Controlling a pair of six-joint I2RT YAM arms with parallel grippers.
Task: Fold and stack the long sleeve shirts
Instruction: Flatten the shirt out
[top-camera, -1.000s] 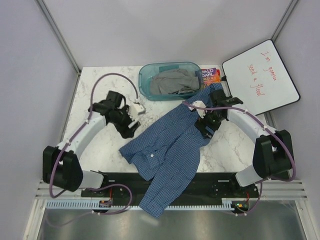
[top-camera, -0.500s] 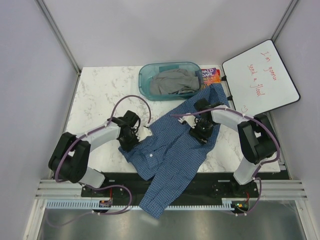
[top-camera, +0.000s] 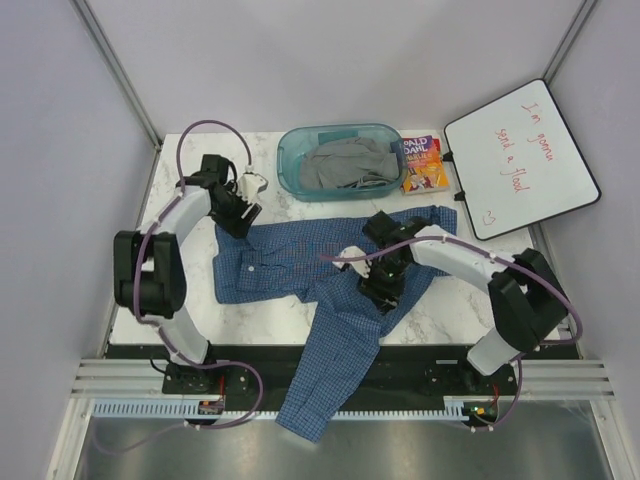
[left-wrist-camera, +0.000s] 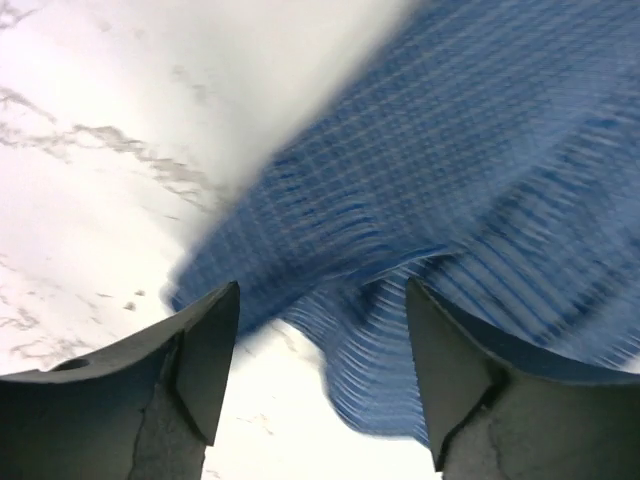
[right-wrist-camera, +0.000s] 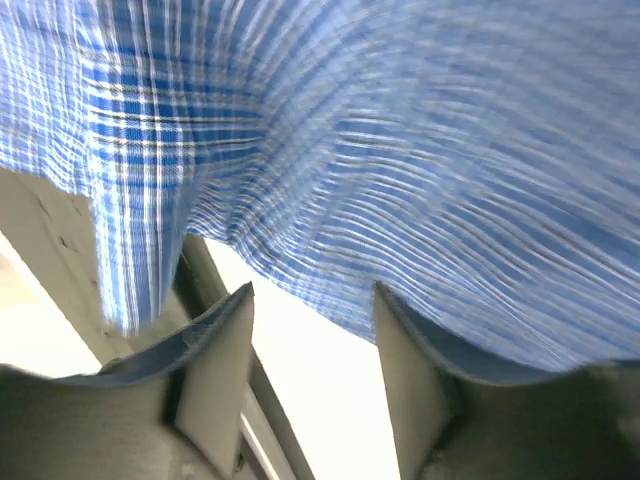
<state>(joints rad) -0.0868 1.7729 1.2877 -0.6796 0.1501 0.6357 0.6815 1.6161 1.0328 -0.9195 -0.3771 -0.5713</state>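
1. One blue checked shirt lies spread across the middle of the marble table. A long part of it hangs over the near edge.
2. The left gripper is at the shirt's far left corner. In its wrist view the fingers stand apart, with a loose fold of cloth between them that is not pinched.
3. The right gripper is a little above the shirt, right of its middle. Its fingers are also apart. Blurred cloth drapes just past the tips, and I cannot tell whether it touches them.
4. On the far side a teal tub holds grey cloth. A book lies just right of the tub, and a whiteboard sits at the far right.
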